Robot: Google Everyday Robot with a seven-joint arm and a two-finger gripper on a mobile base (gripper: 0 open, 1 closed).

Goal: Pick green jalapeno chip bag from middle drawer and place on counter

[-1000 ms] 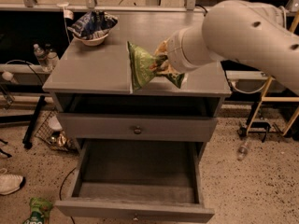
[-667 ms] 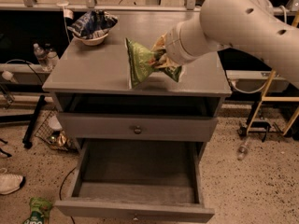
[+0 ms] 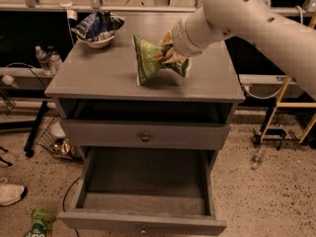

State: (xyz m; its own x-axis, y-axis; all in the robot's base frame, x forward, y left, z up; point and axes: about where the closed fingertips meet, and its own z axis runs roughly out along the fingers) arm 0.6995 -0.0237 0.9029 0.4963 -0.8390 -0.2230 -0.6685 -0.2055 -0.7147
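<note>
The green jalapeno chip bag (image 3: 147,59) stands on edge on the counter (image 3: 94,73), near its middle, with its lower corner touching the top. My gripper (image 3: 169,51) reaches in from the right on a thick white arm and is shut on the bag's pinched right part. The middle drawer (image 3: 143,181) is pulled out below, and its grey floor is bare. Its small knob (image 3: 143,229) shows at the front edge.
A white bowl (image 3: 98,39) holding a blue bag sits at the counter's back left. A closed drawer front (image 3: 108,135) with a brass knob sits above the open drawer. Water bottles (image 3: 44,58), a shoe (image 3: 10,191) and a green pouch (image 3: 39,223) lie left; a yellow frame (image 3: 286,90) stands right.
The arm has reached farther out, carrying the bag slightly farther back and left across the counter. The gripper stays closed on the bag.
</note>
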